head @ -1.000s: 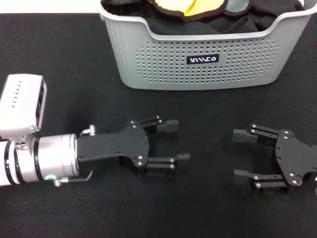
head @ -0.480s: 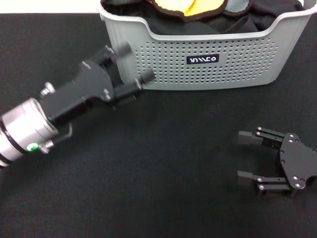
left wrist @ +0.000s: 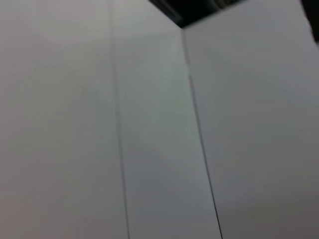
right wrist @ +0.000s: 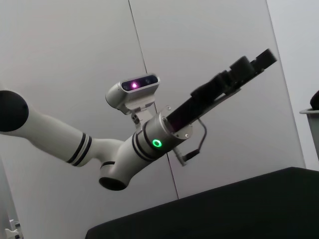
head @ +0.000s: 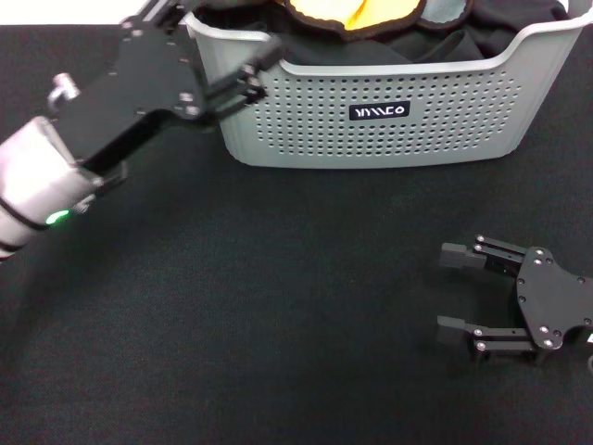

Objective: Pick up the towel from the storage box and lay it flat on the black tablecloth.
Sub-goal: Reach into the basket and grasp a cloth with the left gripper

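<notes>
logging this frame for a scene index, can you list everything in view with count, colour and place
light grey perforated plastic storage box: one, far middle of the table, black logo label on its front wall
soft yellow-orange and grey-green towel: one, bunched inside the box among black cloth
wide matte black tablecloth: one, covering the table under the box
white panelled wall: behind the table
left gripper: one, black, raised at the box's left corner, fingers open
right gripper: one, black, low over the cloth at right, fingers open
</notes>
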